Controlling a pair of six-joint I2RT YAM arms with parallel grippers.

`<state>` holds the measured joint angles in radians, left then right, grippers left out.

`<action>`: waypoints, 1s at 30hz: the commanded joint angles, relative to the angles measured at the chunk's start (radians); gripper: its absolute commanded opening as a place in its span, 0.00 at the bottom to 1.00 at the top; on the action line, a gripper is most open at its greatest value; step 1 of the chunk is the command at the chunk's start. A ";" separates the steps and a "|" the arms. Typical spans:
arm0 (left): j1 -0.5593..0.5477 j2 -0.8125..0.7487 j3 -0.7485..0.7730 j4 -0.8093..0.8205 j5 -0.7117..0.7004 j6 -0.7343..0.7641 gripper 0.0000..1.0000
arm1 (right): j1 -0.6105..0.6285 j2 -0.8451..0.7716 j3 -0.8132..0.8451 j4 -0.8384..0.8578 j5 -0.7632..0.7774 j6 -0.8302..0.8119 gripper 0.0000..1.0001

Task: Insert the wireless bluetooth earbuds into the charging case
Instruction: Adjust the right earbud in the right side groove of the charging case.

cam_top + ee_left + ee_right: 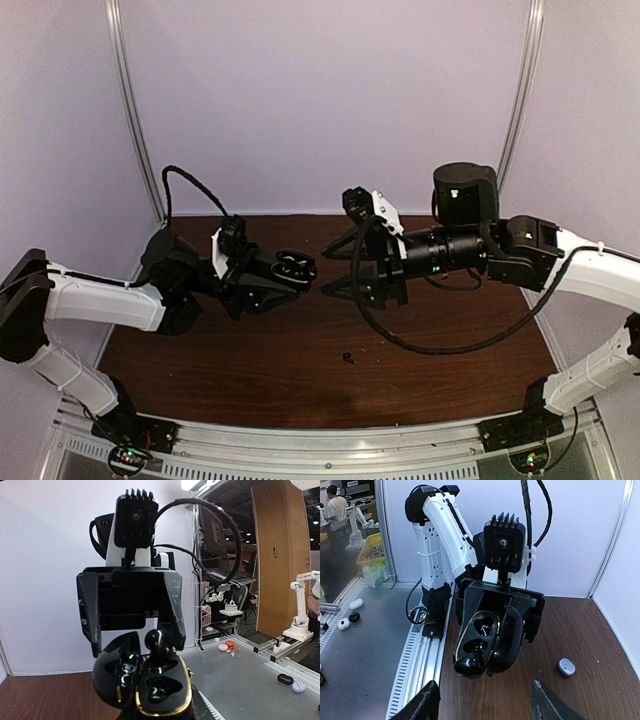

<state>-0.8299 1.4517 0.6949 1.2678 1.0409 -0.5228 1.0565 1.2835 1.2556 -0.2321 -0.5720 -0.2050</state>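
My left gripper (275, 272) is shut on the open black charging case (162, 690), which has a gold rim, and holds it above the table. A black earbud (159, 642) stands partly in the case's upper socket; the other socket (159, 684) holds nothing. My right gripper (328, 272) faces the case from the right, open, with its fingers (422, 702) spread wide and nothing between them. The bud shows at the case's lower end (469, 665) in the right wrist view. Another black earbud (348, 357) lies on the table, and a pale lavender earbud (566, 667) lies further off.
The brown table (250, 380) ends at a slotted aluminium rail (330, 440) along the near edge, where both arm bases are bolted. White walls close in the back and sides. A grey bench (250, 680) with small items lies beyond the table.
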 commanded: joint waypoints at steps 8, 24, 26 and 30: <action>0.008 0.024 0.035 0.090 0.065 -0.054 0.00 | -0.015 0.016 0.035 0.009 -0.010 0.003 0.61; 0.006 0.041 0.043 0.097 0.070 -0.059 0.00 | -0.019 0.036 0.047 0.012 -0.021 0.003 0.60; 0.005 0.041 0.043 0.098 0.070 -0.060 0.00 | -0.018 0.037 0.047 0.015 -0.019 0.008 0.60; 0.005 0.041 0.041 0.096 0.072 -0.057 0.00 | -0.019 0.040 0.049 0.016 -0.020 0.009 0.60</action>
<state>-0.8299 1.4891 0.7116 1.3159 1.0969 -0.5724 1.0428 1.3144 1.2728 -0.2363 -0.5846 -0.2054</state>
